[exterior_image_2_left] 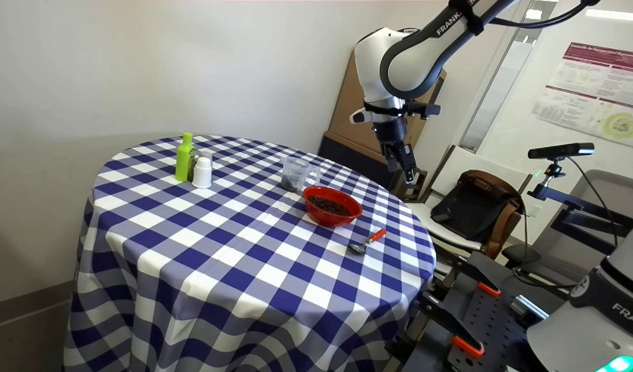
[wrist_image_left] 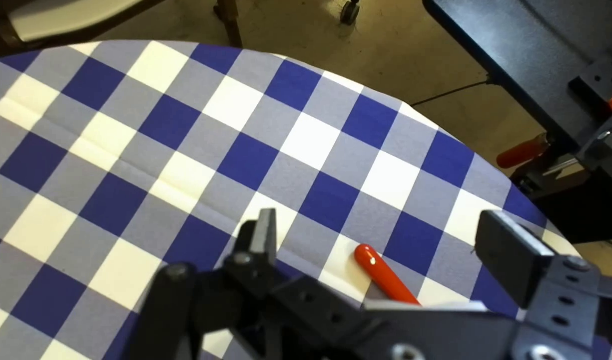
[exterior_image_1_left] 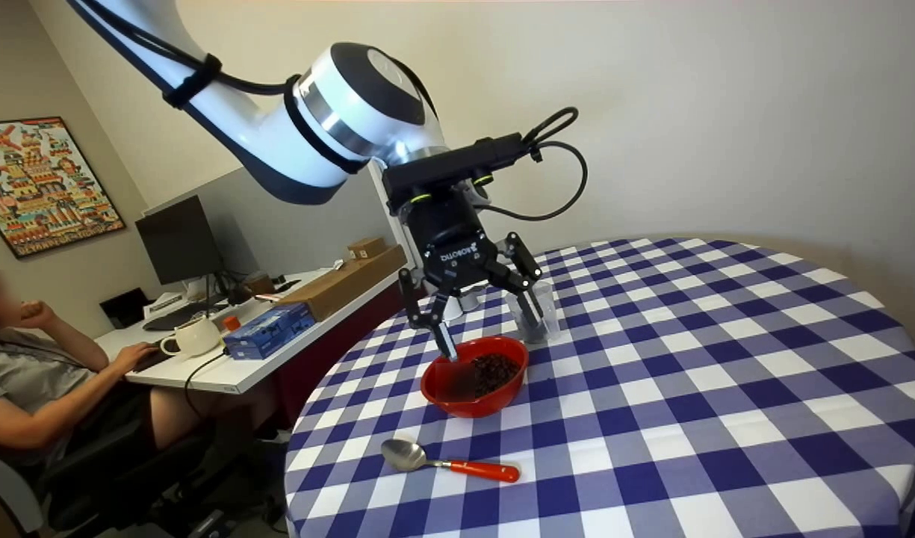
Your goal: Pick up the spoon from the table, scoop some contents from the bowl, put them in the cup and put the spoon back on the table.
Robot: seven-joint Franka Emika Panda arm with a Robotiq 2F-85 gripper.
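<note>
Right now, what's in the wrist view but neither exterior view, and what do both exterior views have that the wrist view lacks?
Wrist only: tapered red handle beyond the blue-and-white checked tablecloth.
Both exteriors only: round red bowl, dark brown bits in it, small clear cup, silvery metal spoon head.
Shared: that tablecloth, orange-red spoon handle, black open tool.
</note>
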